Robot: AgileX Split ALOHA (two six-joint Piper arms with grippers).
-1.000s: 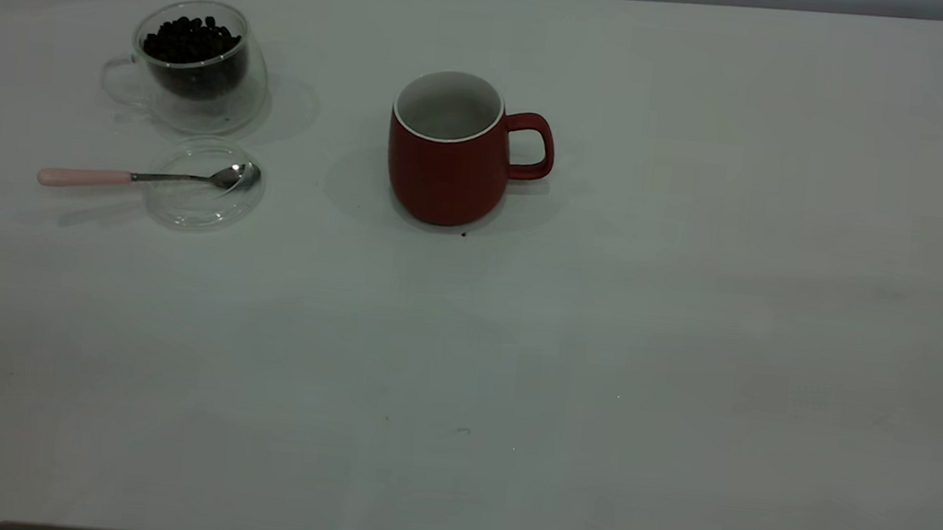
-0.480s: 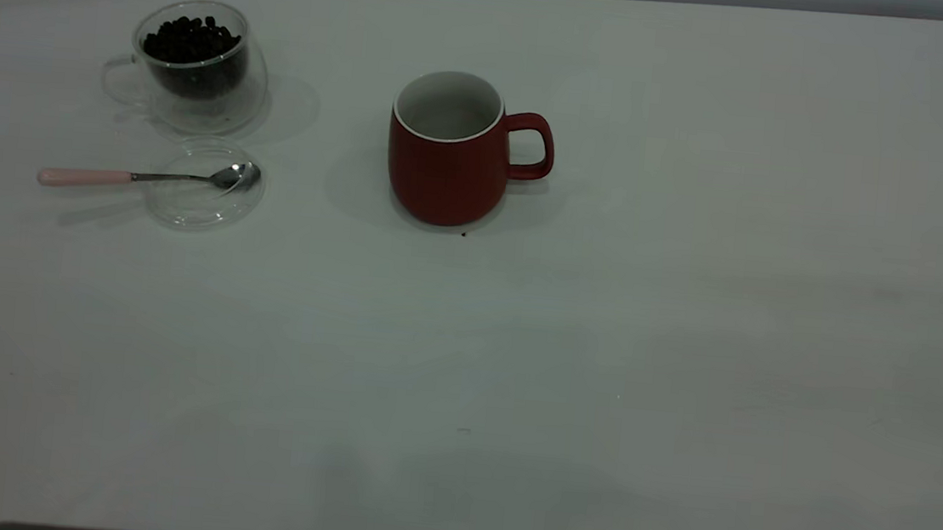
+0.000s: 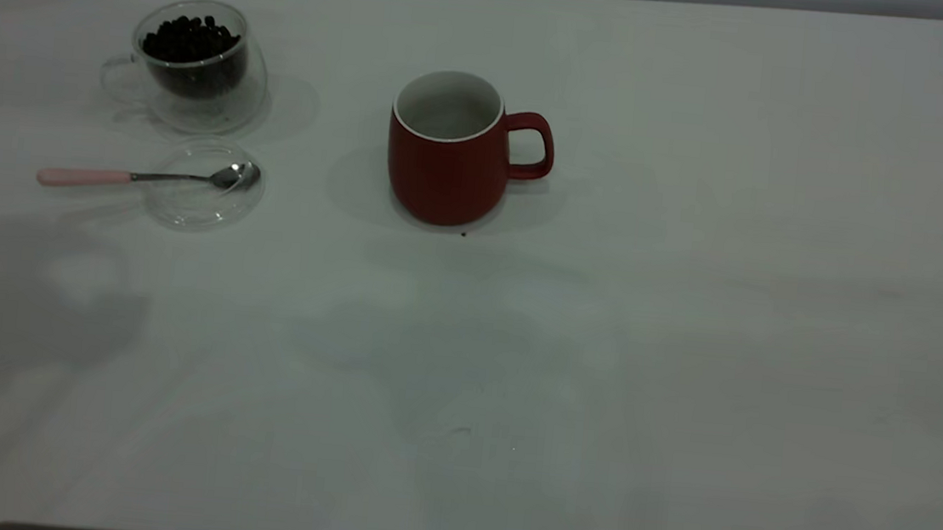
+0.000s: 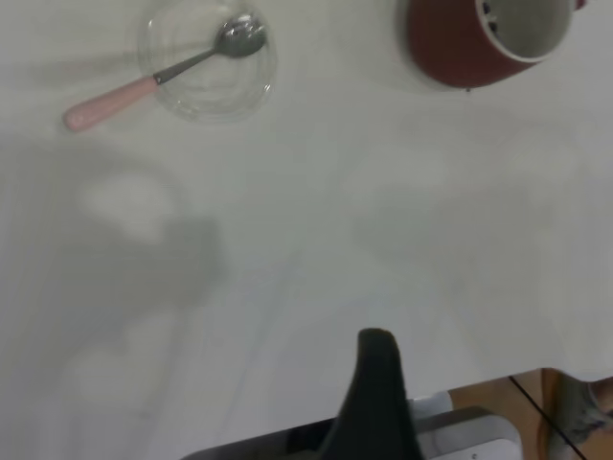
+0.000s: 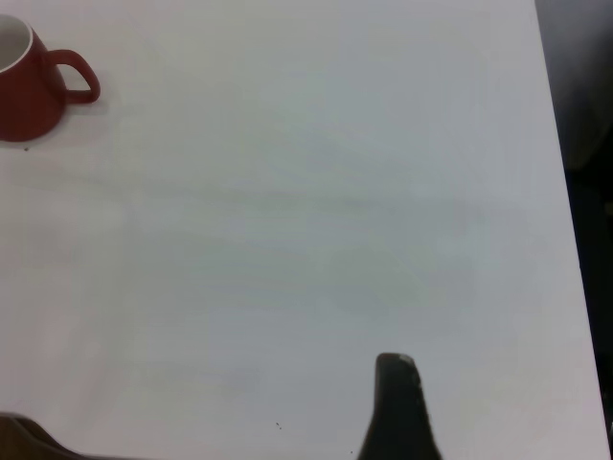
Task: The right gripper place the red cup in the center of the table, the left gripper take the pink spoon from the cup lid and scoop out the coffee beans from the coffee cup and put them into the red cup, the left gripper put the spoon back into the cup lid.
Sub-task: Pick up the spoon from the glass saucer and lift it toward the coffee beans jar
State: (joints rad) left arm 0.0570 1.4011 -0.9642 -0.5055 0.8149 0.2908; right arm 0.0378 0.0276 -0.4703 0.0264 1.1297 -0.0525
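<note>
From its wrist view, only one black finger of the left gripper (image 4: 375,402) shows, hanging over bare table (image 3: 685,361) near the table's front edge, well apart from the spoon; I cannot tell how wide it stands. In the exterior view the gripper itself is out of sight, though a broad shadow lies on the white top at the left, below the spoon.

Outward from there lies the spoon (image 3: 138,177), its long axis running left to right across the table. The pink handle points left and sticks out well past the lid's rim, hanging above the table; the thin silver neck crosses the rim, and the shiny bowl rests inside the lid (image 3: 204,184), toward its right side. The lid sits flat on the table, a clear disc.

Just behind the lid stands the coffee cup (image 3: 190,65), upright, its clear handle pointing left. The beans (image 3: 192,39) are heaped dark inside it, reaching up to its rim.

To the right, near the middle of the table and well apart from the glassware, stands the red cup (image 3: 447,150), upright, its mouth open upward, its handle pointing right. A tiny dark speck lies on the table just at its base.

The right gripper (image 5: 400,407) likewise shows one black finger over bare table far from the red cup; its spread cannot be told.
</note>
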